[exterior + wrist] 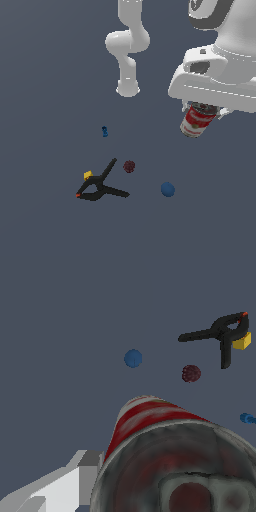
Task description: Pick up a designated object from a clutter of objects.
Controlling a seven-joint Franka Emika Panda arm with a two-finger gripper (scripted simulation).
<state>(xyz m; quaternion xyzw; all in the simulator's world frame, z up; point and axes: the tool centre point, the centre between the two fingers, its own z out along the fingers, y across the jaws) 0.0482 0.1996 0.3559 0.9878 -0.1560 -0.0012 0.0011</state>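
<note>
The red-and-white soup can hangs tilted under my hand, high above the floor at the exterior view's right. My gripper is shut on the can's upper end; the fingers are mostly hidden by the hand. In the wrist view the can fills the near field with its grey metal lid toward the camera, and one pale finger shows beside it. Left on the floor are the black spring clamp, the yellow block, the dark red ball, the blue ball and the tiny blue piece.
The arm's white base stands on the grey floor at the back of the exterior view. In the wrist view the clamp, yellow block, dark red ball, blue ball and blue piece lie far below.
</note>
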